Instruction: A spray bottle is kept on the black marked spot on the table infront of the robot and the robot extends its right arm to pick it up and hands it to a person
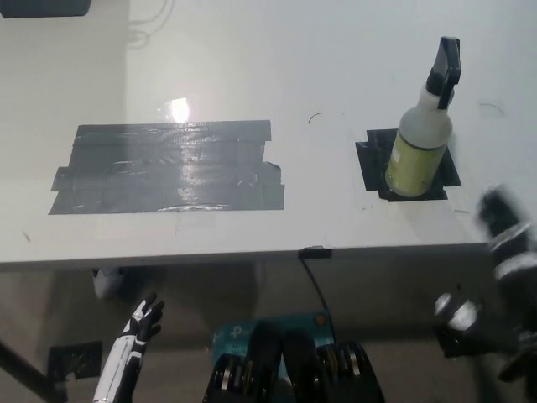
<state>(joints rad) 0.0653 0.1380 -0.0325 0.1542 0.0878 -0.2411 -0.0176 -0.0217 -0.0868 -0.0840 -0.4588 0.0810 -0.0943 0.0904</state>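
A white bench [252, 75] carries everything. A spray bottle [419, 143] stands upright on a small square of black tape [373, 164], just beyond the blurred black right robot hand [508, 239] and a little toward the white left robot hand [144, 321]. A broad patch of grey tape [168, 168] lies flat beyond that white hand.

A lab-like test space: a plain white table [336, 50] patched with grey tape [168, 168] and a trailing cable [317, 281].
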